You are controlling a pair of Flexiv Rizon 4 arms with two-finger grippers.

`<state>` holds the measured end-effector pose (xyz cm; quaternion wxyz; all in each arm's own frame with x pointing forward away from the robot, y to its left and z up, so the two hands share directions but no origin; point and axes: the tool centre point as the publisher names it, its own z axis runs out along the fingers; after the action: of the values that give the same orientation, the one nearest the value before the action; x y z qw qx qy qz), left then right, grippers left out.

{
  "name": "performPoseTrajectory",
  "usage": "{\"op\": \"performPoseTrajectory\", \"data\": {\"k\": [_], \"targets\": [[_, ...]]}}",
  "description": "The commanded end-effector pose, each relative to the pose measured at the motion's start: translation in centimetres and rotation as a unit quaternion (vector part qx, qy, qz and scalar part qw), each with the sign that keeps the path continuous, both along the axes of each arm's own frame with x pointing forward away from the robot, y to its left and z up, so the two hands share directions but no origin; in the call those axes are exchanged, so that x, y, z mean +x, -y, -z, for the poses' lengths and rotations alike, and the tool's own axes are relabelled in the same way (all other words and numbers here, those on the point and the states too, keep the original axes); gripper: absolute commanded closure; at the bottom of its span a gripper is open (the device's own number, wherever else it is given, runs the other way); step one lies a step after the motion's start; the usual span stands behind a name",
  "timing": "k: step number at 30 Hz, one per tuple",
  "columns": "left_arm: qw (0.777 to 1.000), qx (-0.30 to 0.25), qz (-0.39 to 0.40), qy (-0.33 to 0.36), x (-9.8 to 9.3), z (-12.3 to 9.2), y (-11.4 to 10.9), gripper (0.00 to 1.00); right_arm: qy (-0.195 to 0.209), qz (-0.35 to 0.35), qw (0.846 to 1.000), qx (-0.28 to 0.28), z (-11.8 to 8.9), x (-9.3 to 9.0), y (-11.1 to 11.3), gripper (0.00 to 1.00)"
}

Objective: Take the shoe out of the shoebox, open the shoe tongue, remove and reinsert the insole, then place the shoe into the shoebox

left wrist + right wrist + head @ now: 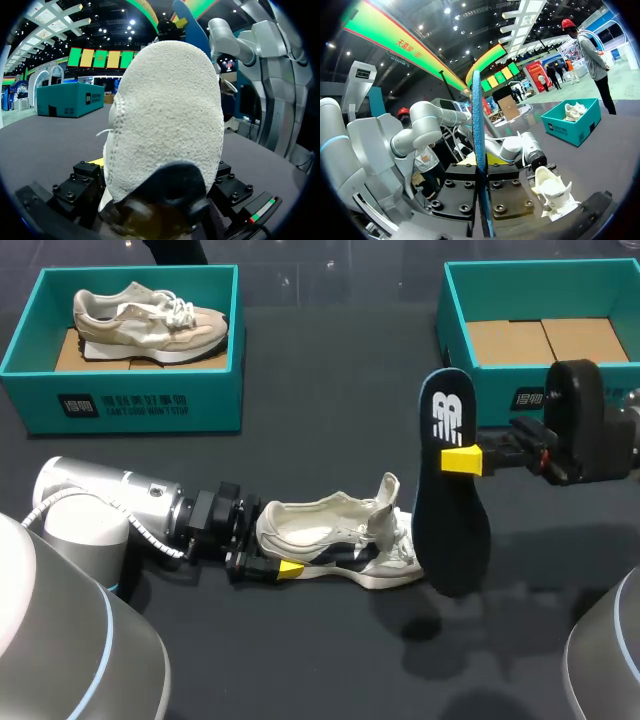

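While the insole (450,500) is pinched upright at centre right by the right gripper (462,459), its toe could be snagged and buckled on reinsertion into the shoe (335,535), clamped at the heel, lower centre, by the left gripper (275,552).

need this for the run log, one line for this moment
left tool: shut on shoe heel | right tool: shut on insole, upright | shoe on table
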<state>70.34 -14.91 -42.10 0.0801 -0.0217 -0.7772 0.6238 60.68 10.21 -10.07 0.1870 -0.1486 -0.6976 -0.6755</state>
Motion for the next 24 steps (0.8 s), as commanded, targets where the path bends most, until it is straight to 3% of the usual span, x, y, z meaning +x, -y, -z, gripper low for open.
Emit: {"op": "performPoseTrajectory", "data": {"k": [1, 9, 24], "targets": [[1.0, 0.0, 0.0, 0.0, 0.1, 0.1, 0.1, 1.0, 0.001, 0.03, 1.0, -0.003, -0.3, -2.2, 0.7, 1.0], [1.0, 0.0, 0.0, 0.0, 0.1, 0.1, 0.1, 1.0, 0.001, 0.03, 1.0, -0.003, -0.3, -2.2, 0.7, 1.0], [1.0, 0.0, 0.0, 0.0, 0.1, 0.1, 0.1, 1.0, -0.008, 0.018, 1.0, 0.003, 0.1, -4.2, 1.0, 1.0]]}}
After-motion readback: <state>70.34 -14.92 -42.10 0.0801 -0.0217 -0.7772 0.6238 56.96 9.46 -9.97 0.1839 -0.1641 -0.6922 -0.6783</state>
